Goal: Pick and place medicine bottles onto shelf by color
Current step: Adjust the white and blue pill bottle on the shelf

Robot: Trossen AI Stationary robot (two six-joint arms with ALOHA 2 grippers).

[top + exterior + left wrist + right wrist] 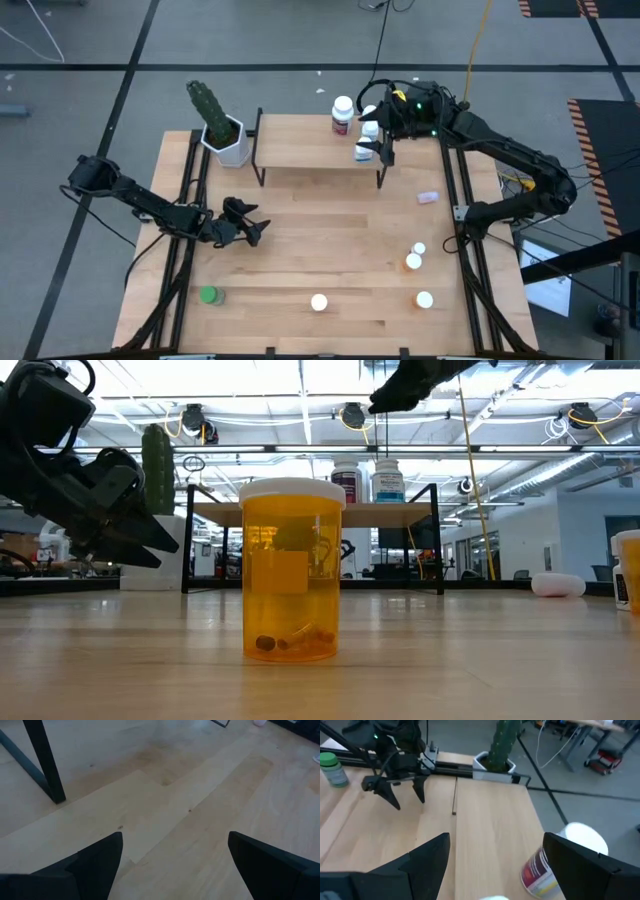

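My right end effector [385,150] hangs spread wide, empty, over the shelf [300,145] beside three medicine bottles [343,113]. My left end effector [255,228], spread and empty, hovers above the surface [330,250].

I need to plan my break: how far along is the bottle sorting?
Three bottles already stand at the right end of the shelf. Nothing is in hand: the right gripper hangs open over that end, and the left gripper waits open above the table. Still left on the table are a green bottle and four white-capped bottles.
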